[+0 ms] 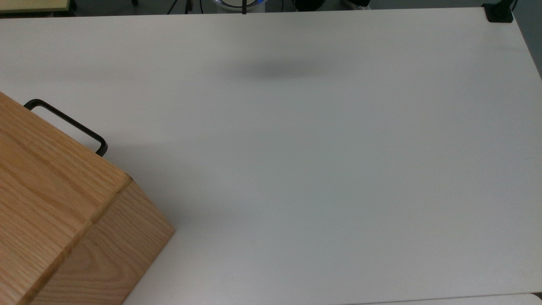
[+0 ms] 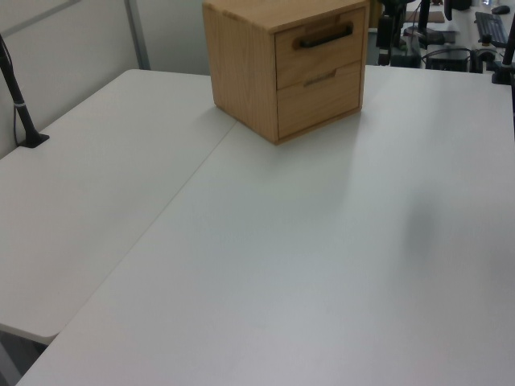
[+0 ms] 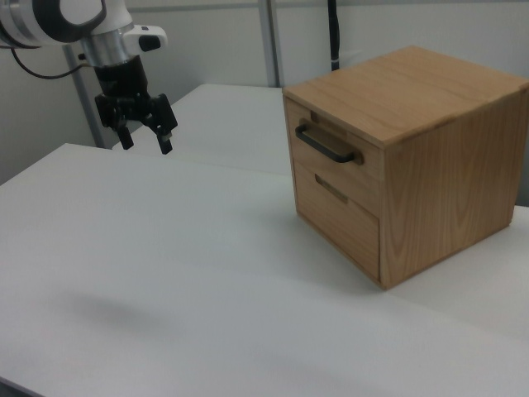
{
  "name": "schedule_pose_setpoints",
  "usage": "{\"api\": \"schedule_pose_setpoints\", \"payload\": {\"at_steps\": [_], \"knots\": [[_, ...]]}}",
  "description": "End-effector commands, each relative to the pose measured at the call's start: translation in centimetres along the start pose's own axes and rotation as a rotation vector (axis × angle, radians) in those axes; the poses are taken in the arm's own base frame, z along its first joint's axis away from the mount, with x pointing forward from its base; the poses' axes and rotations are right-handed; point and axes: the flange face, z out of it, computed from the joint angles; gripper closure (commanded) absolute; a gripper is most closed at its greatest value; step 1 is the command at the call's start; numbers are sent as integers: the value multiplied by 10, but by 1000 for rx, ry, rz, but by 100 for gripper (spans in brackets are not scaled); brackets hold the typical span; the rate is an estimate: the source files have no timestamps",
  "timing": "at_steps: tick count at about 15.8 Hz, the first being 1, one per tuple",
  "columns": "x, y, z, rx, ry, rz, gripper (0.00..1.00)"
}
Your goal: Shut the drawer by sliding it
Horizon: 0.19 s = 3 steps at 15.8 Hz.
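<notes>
In the top view we see the drawer's thin black metal bar handle (image 1: 65, 123) at left, running diagonally. In the left view, the light wooden drawer (image 2: 318, 40) sits flush, upper centre. In the right view, the black two-finger gripper (image 3: 142, 132), fingers apart, hangs upper left; the drawer lies well apart to its right, facing left.

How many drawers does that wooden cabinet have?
2. The upper drawer carries the black bar handle and sits pushed in; the lower drawer, directly beneath it, has a slim wooden pull. Both are on the cabinet front. Other faces look plain.
</notes>
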Motion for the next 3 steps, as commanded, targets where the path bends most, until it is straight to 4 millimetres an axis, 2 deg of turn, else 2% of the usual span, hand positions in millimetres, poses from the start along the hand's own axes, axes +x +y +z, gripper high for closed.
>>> {"api": "schedule_pose_setpoints", "payload": {"at_steps": [1,3], "knots": [[3,4,5,16,18,-44,0],[3,3,5,19,17,-39,0]]}}
